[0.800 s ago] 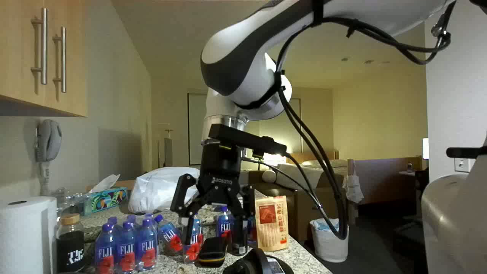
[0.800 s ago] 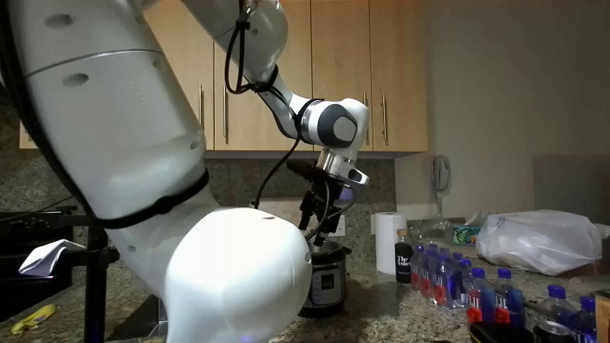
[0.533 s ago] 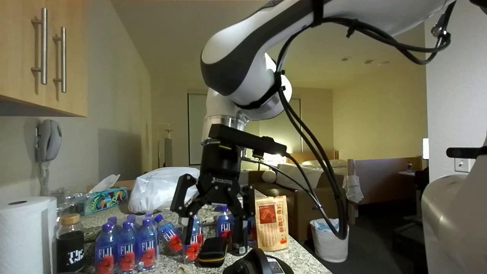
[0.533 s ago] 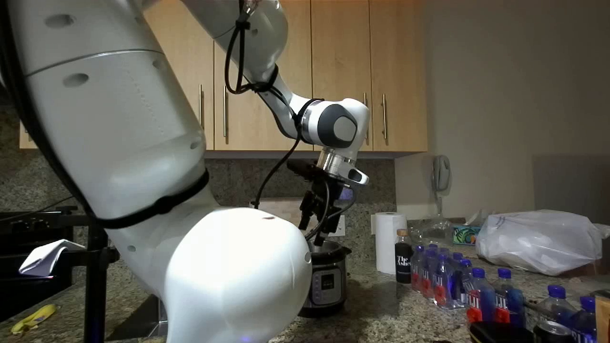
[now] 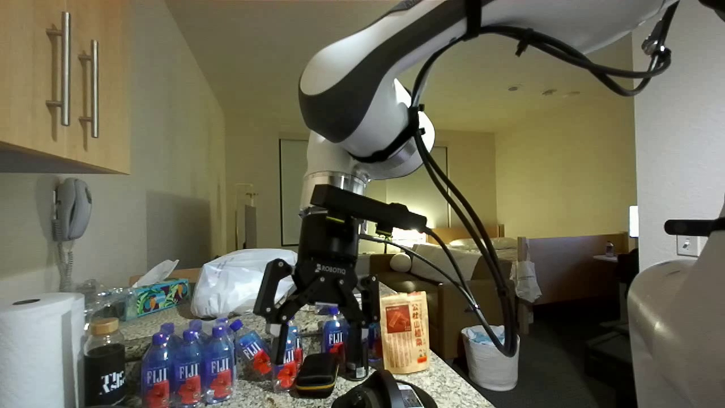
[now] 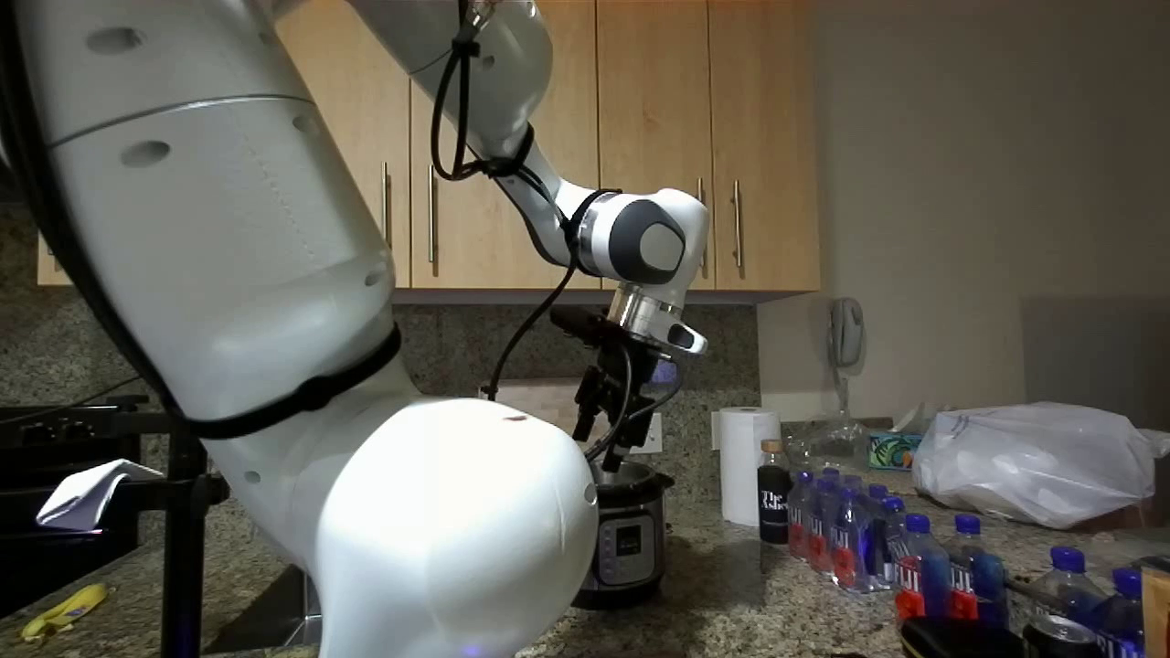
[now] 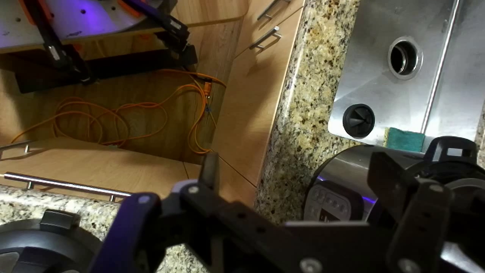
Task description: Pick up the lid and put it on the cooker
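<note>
Our end effector (image 7: pixel 295 172) hung spread wide, gripping nothing, as the lid (image 7: pixel 41 244) lay on the worktop (image 5: pixel 450 391), well apart from the uncovered cooker (image 6: pixel 631 541); we judged nothing yet done, with grasp, carry and covering all to come.

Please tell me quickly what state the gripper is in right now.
Gripper: open wide, holding nothing.

The lid (image 7: pixel 47 239) is smooth, semi-gloss plastic; the cooker (image 7: pixel 348 165), brushed metal. The surface (image 7: pixel 312 72) is polished, speckled stone; the sink (image 7: pixel 363 85), satin metal. Cabinets (image 6: pixel 654 137) are smooth wood. The gripper (image 5: pixel 318 357) is matt; the arm shell (image 6: pixel 457 530), glossy; the paper-towel roll (image 6: pixel 747 471), matt paper.
</note>
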Controlling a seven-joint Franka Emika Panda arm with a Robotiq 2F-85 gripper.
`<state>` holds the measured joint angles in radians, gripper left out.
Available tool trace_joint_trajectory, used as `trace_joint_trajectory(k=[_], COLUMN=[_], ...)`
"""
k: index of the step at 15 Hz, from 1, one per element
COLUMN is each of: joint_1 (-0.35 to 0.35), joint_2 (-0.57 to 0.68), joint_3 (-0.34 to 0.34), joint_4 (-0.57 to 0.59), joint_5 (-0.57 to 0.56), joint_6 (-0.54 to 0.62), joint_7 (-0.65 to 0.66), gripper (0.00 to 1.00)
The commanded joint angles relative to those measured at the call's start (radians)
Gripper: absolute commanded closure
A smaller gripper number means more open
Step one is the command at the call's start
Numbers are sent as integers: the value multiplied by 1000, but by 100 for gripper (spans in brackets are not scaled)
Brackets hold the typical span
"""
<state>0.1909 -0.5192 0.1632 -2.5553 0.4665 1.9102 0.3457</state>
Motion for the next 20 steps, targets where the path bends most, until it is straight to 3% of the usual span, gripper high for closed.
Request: trace_joint_trajectory(k=[1, 15, 20], joint_1=[-13, -14, -67], joint_2=[0, -1, -3], joint_3=[12, 17, -32], joint_4=[3, 4, 34], joint_5=[0, 0, -24], joint_6=[-4, -15, -41], joint_7=[-14, -16, -30], gripper=[0, 0, 0])
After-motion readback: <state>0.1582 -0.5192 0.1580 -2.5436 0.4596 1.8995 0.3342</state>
